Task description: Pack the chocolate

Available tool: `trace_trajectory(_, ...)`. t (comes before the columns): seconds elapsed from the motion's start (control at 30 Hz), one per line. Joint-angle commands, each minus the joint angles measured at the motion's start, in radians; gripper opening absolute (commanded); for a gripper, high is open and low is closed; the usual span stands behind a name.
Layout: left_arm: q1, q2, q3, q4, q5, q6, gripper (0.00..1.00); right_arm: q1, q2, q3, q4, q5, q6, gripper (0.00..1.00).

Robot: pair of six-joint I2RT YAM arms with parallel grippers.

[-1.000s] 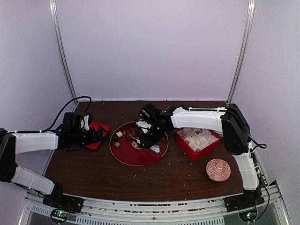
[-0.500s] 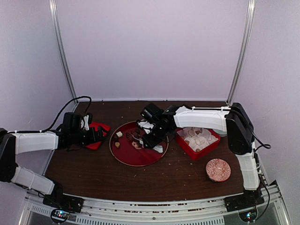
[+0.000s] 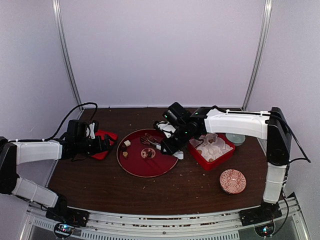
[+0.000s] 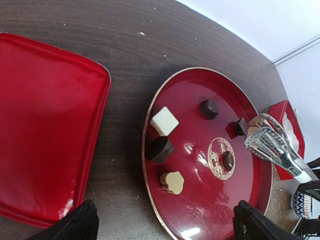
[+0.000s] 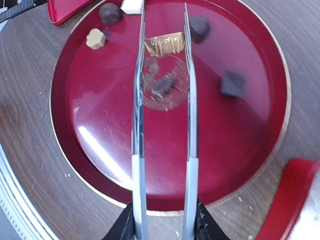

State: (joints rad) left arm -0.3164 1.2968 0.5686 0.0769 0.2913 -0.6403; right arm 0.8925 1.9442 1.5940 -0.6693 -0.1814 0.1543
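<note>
Bench (image 3: 190,185): dark wood, and it carried everything below.
Plate (image 3: 140,167): round, red and glossy, it lay mid-bench between the two arms.
Lid (image 4: 45,125): a flat red square, it lay left of the plate, close to its rim but apart from it.
Box (image 3: 215,162): red and square, it sat right of the plate and was lined with white paper cups (image 3: 210,146).
Left pincer (image 4: 167,224): spread wide with nothing in it, it hung by the lid.
Right pincer (image 5: 164,225): narrowed onto the handle end of the tongs (image 5: 137,125), which reached out over the plate.
Bowl (image 3: 233,181): small and patterned, it stood near the box on the bench's right side.
Chocolate: a tan piece (image 5: 164,44) sat clamped between the tong tips. On the plate lay a white cube (image 4: 164,120), a tan piece (image 4: 172,182) and four dark pieces, one of them (image 4: 227,160) on the centre emblem.
</note>
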Motion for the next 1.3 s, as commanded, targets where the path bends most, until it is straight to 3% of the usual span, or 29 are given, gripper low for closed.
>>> trace_trajectory(0.0,-0.007,-0.004,0.003,0.042,-0.003,0.001,0.96,-0.051,-0.185,-0.138,0.048,0.038,0.012,0.24)
trace_trajectory(0.27,-0.007,0.017,0.010,0.059,0.010,-0.001,0.96,-0.205,-0.516,-0.463,0.051,0.069,0.039,0.24)
trace_trajectory(0.53,-0.012,0.026,0.019,0.062,0.012,-0.003,0.96,-0.445,-0.745,-0.629,-0.048,0.086,0.052,0.25)
trace_trajectory(0.7,-0.014,0.030,0.026,0.061,0.012,-0.003,0.96,-0.515,-0.763,-0.654,-0.096,0.095,0.036,0.25)
trace_trajectory(1.27,-0.019,0.030,0.037,0.054,0.008,-0.007,0.96,-0.527,-0.686,-0.682,-0.108,0.167,0.016,0.33)
